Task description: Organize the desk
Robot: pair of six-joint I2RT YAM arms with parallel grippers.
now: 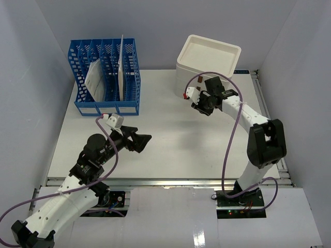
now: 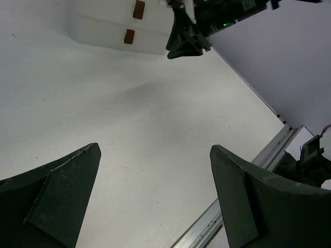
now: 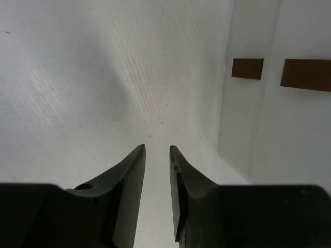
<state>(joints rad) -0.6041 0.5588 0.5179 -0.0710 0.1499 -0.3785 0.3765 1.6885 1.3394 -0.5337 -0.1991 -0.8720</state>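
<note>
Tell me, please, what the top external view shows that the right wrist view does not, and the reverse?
Only the top external view shows the blue file rack with papers standing in its slots, and the left gripper wide open over the desk. Only the right wrist view shows that the right gripper has its fingers a narrow gap apart with nothing between them. Both views show the bare white desk and the white drawer box close beside the right gripper.
</note>
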